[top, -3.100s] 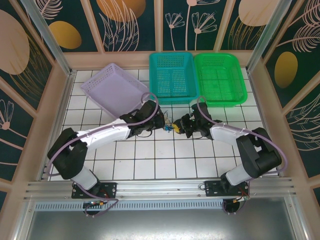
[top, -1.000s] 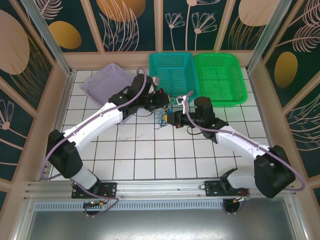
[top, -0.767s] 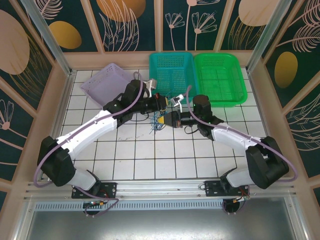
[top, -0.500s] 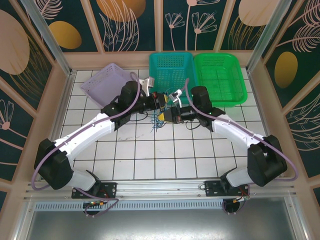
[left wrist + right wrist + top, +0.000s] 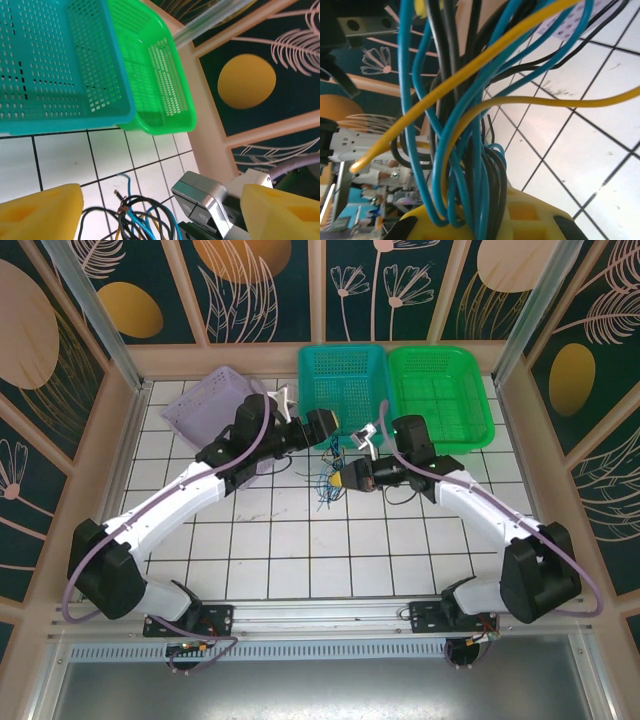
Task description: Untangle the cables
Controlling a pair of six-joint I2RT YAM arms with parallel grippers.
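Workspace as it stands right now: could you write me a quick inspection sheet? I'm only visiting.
Surface: white tiled table.
Job's things: cables, a blue, black and yellow tangle.
Clutter: lilac basket, teal basket and green basket along the far edge.
Grippers: left gripper open, holding nothing; right gripper shut on the cables.
Cables: lilac leads run along both arms.
Surroundings: leaf-patterned walls; metal rail at the near edge.

No text, label, brand, number or sign can be read anywhere in these views.
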